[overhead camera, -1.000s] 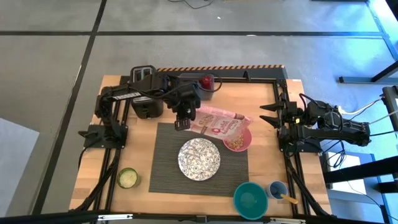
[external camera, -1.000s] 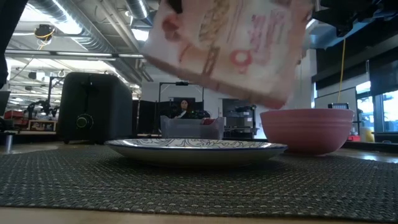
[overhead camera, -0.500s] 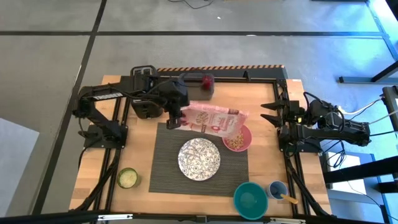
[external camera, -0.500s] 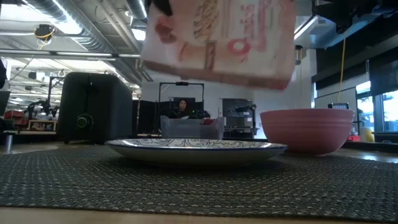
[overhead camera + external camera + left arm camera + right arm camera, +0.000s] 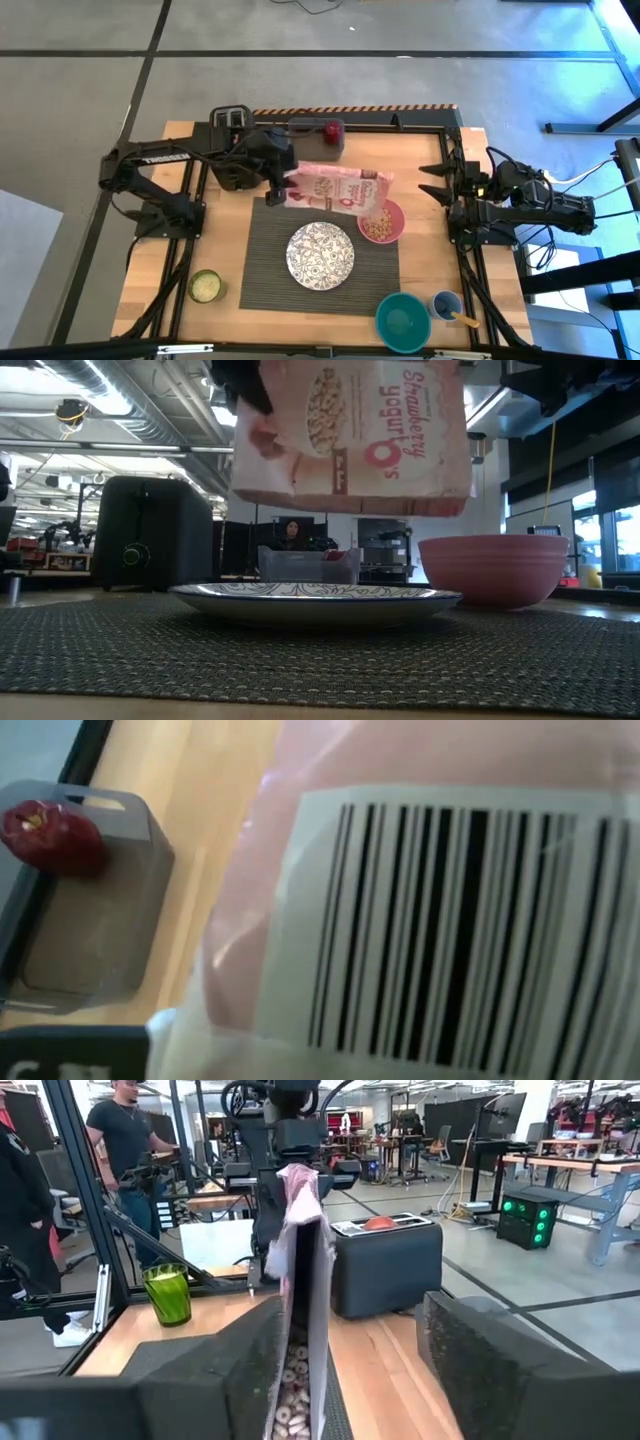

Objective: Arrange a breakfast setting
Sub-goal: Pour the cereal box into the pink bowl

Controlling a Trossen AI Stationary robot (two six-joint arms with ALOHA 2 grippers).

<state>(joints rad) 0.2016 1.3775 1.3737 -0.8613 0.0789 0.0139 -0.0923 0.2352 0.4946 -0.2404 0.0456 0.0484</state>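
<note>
Wooden table (image 5: 440, 175) carries the setting, seen from above at frame centre. Left gripper (image 5: 277, 186), upper centre of the high view, is clamped on the end of a pink cereal bag (image 5: 338, 189), held clear of the surface and lying level; its open end sits over the pink bowl (image 5: 383, 222), which contains cereal. In the low view the bag (image 5: 350, 438) hangs above the white plate (image 5: 315, 598), with the bowl (image 5: 492, 569) at right. Plate (image 5: 320, 253) rests at the middle of the dark ribbed mat (image 5: 265, 270); the bowl stands on the mat's upper right corner. Red apple (image 5: 330, 130) sits in a grey container at the table's top edge. Black toaster (image 5: 232, 160) stands behind the left arm. Right gripper (image 5: 432, 185) waits at the right edge, fingers spread and holding nothing.
</note>
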